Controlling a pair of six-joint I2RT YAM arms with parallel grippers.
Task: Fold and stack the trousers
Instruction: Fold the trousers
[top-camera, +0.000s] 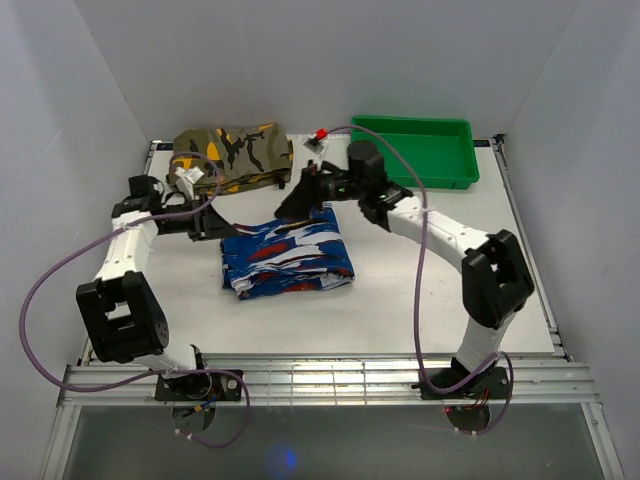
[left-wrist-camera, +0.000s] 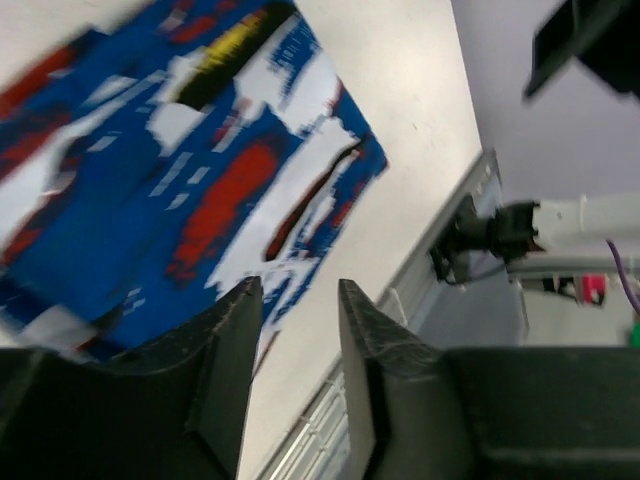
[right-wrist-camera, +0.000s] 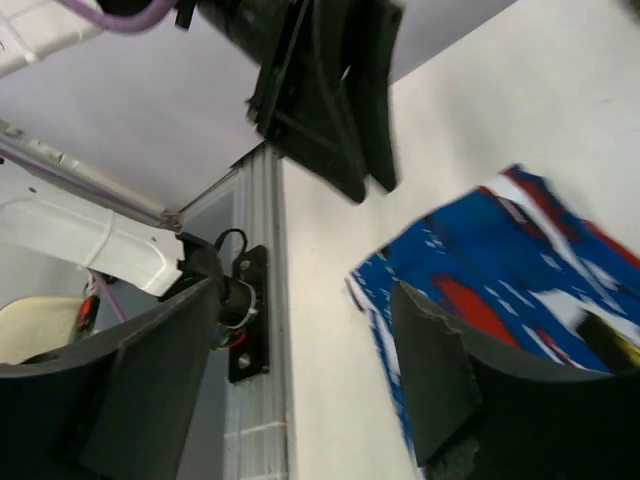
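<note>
Evidently left gripper (left-wrist-camera: 297, 292) and right gripper (right-wrist-camera: 302, 300) stand spread, empty, near folded trousers (top-camera: 288, 258).

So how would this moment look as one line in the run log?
trousers: folded, on table | left gripper: open, empty | right gripper: open, empty

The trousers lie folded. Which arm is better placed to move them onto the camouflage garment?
Probably left: the camouflage garment lies on that side, and the left hand is open at the trousers' left edge. The right hand, open too, reaches across to their far edge.
</note>
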